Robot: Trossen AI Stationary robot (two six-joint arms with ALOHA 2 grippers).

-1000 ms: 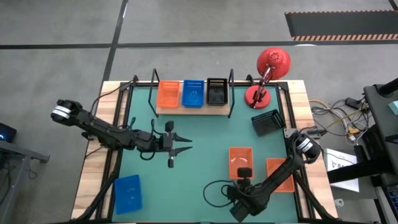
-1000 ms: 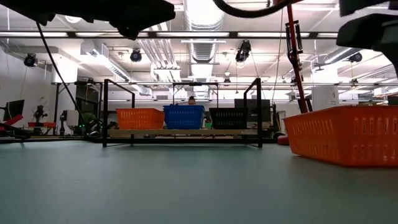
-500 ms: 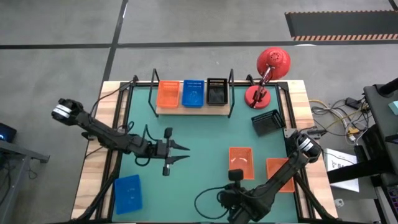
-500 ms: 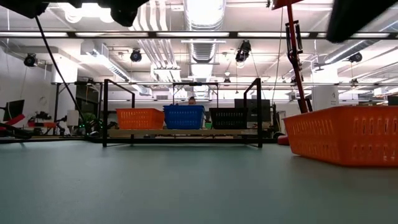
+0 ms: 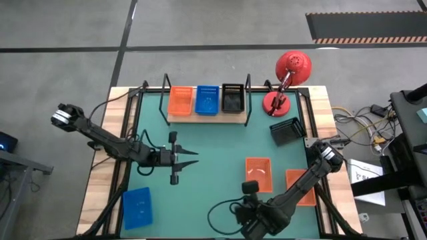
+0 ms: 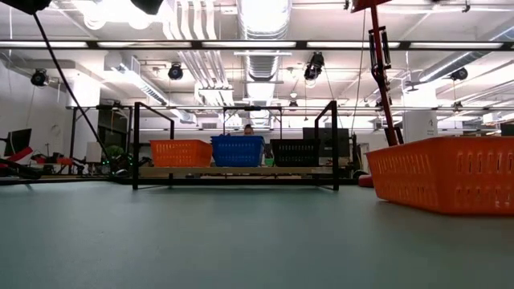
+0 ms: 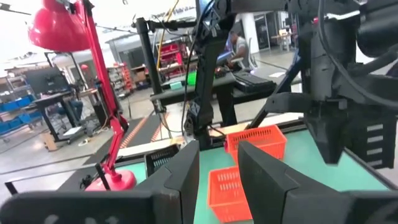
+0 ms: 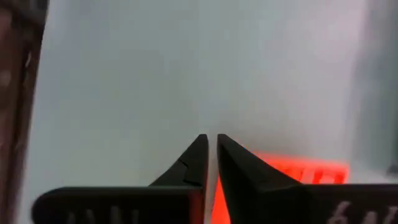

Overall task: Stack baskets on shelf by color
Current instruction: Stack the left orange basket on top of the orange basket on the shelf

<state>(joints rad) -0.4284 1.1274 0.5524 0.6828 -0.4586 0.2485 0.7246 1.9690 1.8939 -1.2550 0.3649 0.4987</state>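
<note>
The shelf (image 5: 205,117) stands at the far edge and bears an orange basket (image 5: 180,101), a blue basket (image 5: 207,99) and a black basket (image 5: 232,98) side by side. On the green mat lie two orange baskets (image 5: 258,175) (image 5: 300,187), a black basket (image 5: 287,131) and a blue basket (image 5: 137,207). My left gripper (image 5: 192,159) hovers open over the mat's middle left, pointing toward the right edge, nothing between its fingers. My right gripper (image 8: 211,144) is shut and empty, pointing steeply down, high over the near edge of the nearer-centre orange basket (image 8: 292,171).
A red desk lamp (image 5: 287,80) stands at the far right corner, beside the shelf's right upright. Black cables (image 5: 223,213) loop over the mat near the front edge. Open mat lies between the shelf and the loose baskets.
My right gripper has risen well above the orange basket and drifted a little toward the near left; its dark shapes have left the top of the low view. My left gripper has drawn back slightly toward the table's left edge and risen a little.
</note>
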